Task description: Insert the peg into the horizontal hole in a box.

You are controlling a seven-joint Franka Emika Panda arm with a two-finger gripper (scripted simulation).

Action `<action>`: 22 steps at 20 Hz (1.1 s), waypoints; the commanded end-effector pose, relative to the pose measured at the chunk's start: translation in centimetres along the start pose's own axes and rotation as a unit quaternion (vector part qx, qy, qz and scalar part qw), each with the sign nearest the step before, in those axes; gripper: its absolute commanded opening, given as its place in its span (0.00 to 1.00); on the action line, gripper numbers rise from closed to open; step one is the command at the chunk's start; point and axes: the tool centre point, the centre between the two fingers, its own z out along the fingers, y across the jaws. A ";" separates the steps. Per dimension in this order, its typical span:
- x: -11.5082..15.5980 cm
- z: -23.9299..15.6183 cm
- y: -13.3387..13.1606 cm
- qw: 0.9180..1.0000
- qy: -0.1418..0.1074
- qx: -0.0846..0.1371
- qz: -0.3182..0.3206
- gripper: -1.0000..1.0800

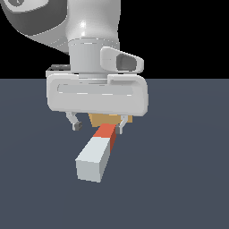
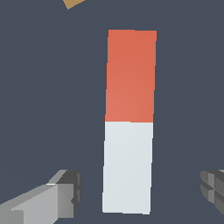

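Your white two-fingered gripper [image 1: 97, 126] hangs over the long square-section bar, half pale grey-white and half red-orange [image 1: 99, 150], with its jaws spread wide and nothing between them. In the wrist view the grey fingertips [image 2: 65, 190] stand well apart on either side of the bar's pale half [image 2: 127, 131], touching neither face. The bar lies flat on the dark slate floor [image 1: 179, 179].

Taking that bar as your landmark: the tan-orange wooden block [image 1: 103, 120] sits just beyond its red end, mostly hidden behind the hand in the exterior view, and only a corner of it [image 2: 73, 3] shows in the wrist view. Its square opening is not visible in either picture, so you cannot tell how well the bar's axis lines up with it. Nothing is in the block yet.

What could go wrong, in my judgement: if you close off-centre, one finger meets the bar first and swivels it. Gripping the pale end leaves the red half cantilevered, so it may droop or twist in the pads. Any such yaw would jam the red tip against the block's face rather than enter the snug opening, perhaps shoving the block away.
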 end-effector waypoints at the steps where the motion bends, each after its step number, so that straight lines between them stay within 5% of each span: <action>1: -0.7 0.8 -0.3 1.000 0.001 -0.003 0.008 0.96; 22: -1.3 6.2 -0.6 1.000 0.002 -0.006 0.017 0.96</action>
